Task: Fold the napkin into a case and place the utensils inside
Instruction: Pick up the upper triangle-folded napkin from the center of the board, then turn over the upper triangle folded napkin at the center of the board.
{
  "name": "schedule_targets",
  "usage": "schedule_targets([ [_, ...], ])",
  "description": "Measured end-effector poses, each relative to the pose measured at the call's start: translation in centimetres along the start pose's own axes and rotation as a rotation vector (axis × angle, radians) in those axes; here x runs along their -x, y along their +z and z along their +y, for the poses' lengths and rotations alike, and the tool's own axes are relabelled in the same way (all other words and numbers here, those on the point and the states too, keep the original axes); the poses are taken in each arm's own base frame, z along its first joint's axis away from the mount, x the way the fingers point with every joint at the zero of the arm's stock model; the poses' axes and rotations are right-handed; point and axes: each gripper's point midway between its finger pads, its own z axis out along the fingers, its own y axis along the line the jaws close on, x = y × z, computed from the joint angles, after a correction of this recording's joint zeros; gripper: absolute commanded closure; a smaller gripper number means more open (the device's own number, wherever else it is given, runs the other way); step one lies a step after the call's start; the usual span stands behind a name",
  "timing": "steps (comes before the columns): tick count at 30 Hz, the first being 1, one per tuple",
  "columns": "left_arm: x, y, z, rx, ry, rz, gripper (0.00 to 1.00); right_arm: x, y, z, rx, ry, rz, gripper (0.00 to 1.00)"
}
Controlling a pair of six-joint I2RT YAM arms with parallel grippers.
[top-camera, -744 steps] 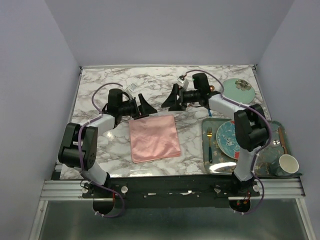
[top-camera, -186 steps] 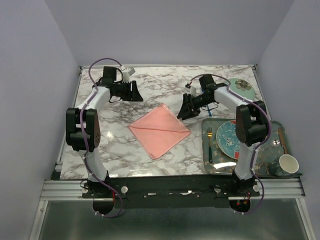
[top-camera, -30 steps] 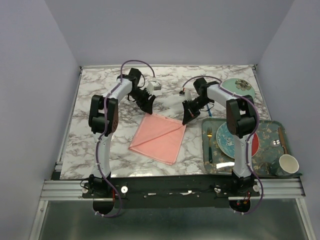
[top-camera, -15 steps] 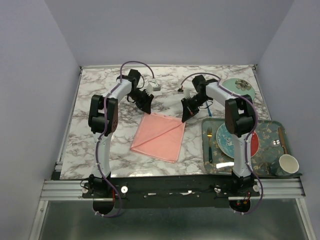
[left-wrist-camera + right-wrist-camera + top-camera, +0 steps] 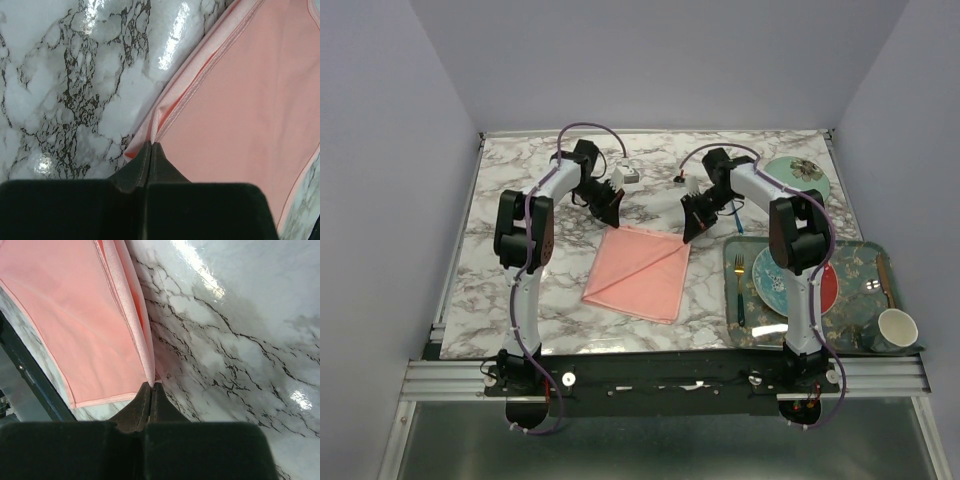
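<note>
On the marble table [image 5: 650,165], about the middle: the napkin [image 5: 638,272], folded flat, with two layers showing at the far edge. Seems very light, soft and slippery; probably slides on the glossy stone and sags when lifted. Best to take at the corners, through both layers together. Left gripper [image 5: 151,145] pinched tight on the far left corner, right gripper [image 5: 151,385] pinched tight on the far right corner.
</note>
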Motion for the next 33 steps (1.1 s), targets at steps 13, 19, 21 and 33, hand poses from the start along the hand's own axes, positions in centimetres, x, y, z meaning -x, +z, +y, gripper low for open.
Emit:
schedule_targets([
  [13,3.0,-4.4,-0.7,0.069,0.044,-0.087,1.0,2.6,-2.2,0.1,-0.074,-0.104,-0.064,1.0],
  [19,7.0,-8.4,0.6,0.163,0.108,-0.185,1.0,6.7,-5.4,0.7,-0.169,-0.243,-0.166,0.99],
  [21,8.6,-9.8,1.1,0.197,0.133,-0.221,1.0,8.9,-6.9,0.8,-0.215,-0.299,-0.225,1.0],
  [33,16.4,-18.3,3.9,0.452,0.422,-0.445,1.0,19.5,-15.9,3.0,-0.464,-0.64,-0.525,0.99],
])
